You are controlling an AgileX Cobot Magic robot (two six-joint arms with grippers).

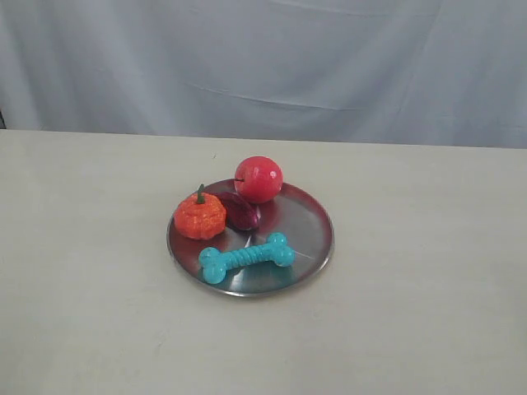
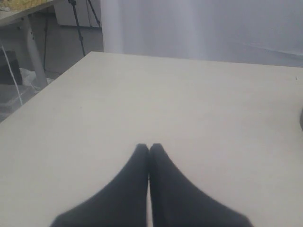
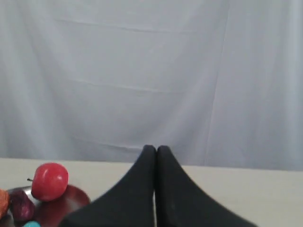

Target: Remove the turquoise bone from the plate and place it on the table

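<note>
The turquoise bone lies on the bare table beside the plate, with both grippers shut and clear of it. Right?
No: the exterior view shows the turquoise bone lying on the plate, not on the table. The rest holds: the left gripper and the right gripper are shut and clear of it.

Right wrist view, turquoise bone [image 3: 32, 224] mostly cut off, orange pumpkin [image 3: 2, 202] a sliver, plate [image 3: 71, 201] cropped
</note>
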